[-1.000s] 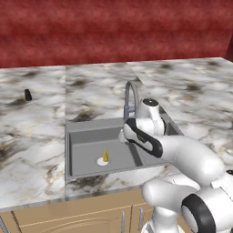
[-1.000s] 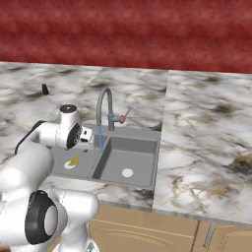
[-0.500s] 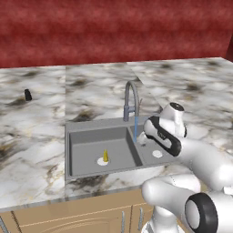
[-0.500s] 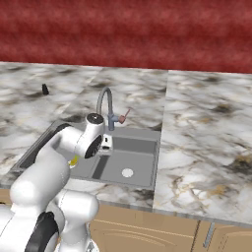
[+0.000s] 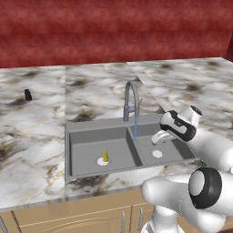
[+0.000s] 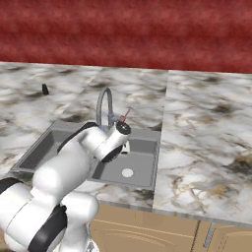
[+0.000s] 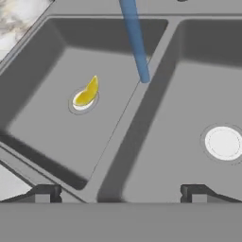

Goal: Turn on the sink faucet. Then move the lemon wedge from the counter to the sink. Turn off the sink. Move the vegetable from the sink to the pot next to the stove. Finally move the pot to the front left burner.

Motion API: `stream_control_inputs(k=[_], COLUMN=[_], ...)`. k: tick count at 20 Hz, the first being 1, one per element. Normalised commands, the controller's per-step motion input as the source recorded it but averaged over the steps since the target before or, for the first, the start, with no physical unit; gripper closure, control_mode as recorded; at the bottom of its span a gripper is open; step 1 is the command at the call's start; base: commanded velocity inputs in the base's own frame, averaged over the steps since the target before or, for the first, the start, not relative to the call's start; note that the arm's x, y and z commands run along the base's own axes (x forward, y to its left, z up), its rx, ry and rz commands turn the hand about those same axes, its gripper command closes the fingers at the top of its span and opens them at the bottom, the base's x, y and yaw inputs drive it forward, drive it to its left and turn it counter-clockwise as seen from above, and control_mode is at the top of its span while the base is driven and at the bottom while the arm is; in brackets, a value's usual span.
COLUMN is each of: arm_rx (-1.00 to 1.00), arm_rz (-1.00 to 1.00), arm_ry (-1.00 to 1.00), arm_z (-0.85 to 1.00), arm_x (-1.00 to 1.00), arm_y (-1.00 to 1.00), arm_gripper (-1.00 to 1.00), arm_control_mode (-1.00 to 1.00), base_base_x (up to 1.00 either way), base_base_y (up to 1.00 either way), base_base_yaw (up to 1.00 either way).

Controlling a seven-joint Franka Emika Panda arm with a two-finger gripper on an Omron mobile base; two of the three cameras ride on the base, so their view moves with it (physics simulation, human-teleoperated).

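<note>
One lemon wedge (image 7: 88, 91) sits on the drain, apart from the open end effector (image 7: 117, 191).

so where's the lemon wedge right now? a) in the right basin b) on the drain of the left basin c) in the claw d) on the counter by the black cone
b, the lemon wedge sits on the white drain of the left basin of the sink.
</note>
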Motion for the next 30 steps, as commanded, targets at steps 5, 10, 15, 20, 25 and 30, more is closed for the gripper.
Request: stream_control_inputs(k=[5, 10, 15, 20, 25, 30], arm_rx=[0.09, 0.0, 0.01, 0.06, 0.06, 0.05], arm_rz=[0.24, 0.24, 0.25, 0.2, 0.14, 0.11], arm_ry=[-0.11, -0.18, -0.2, -0.22, -0.21, -0.15], arm_z=[0.15, 0.18, 0.06, -0.01, 0.0, 0.0], arm_x=[0.46, 0.46, 0.42, 0.3, 0.41, 0.47], arm_y=[-0.35, -0.08, -0.14, -0.09, 0.0, 0.0], arm_gripper=[-1.0, -1.0, -1.0, -1.0, -1.0, -1.0], arm_control_mode=[-1.0, -1.0, -1.0, -1.0, -1.0, -1.0], base_base_x=[0.0, 0.0, 0.0, 0.0, 0.0, 0.0], base_base_y=[0.0, 0.0, 0.0, 0.0, 0.0, 0.0], base_base_yaw=[0.0, 0.0, 0.0, 0.0, 0.0, 0.0])
